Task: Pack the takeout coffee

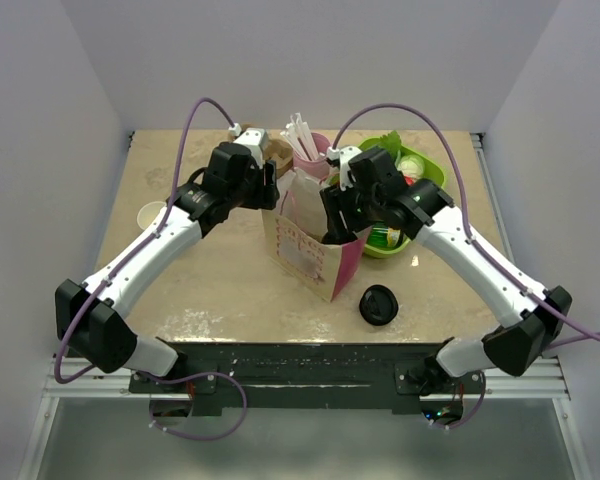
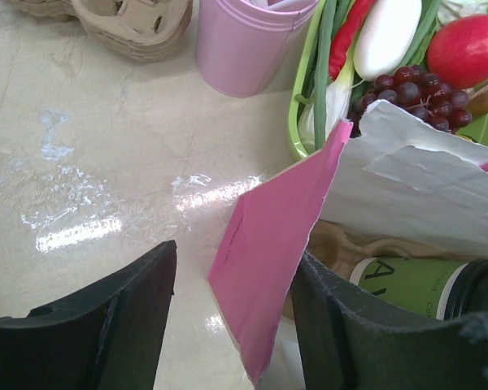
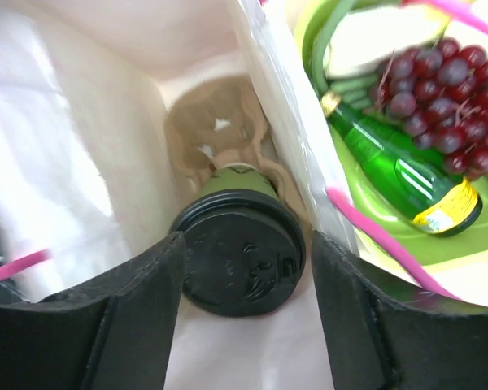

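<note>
The takeout coffee (image 3: pixel 240 260), an olive-green cup with a black lid, leans tilted inside the pink bag (image 1: pixel 305 250) on a brown cardboard carrier (image 3: pixel 215 130). My right gripper (image 3: pixel 248 244) reaches into the bag's mouth. Its fingers stand either side of the lid, with a thin gap showing on the right. My left gripper (image 2: pixel 236 260) is open at the bag's left rim. The pink bag wall (image 2: pixel 268 236) stands between its fingers, against the right one. The cup's side (image 2: pixel 407 284) shows in the left wrist view.
A loose black lid (image 1: pixel 378 304) lies on the table right of the bag. A green basket (image 1: pixel 412 232) of fruit, vegetables and a green bottle (image 3: pixel 390 171) stands against the bag's right side. A pink cup of straws (image 1: pixel 310 152) and cardboard carriers (image 2: pixel 130 24) stand behind.
</note>
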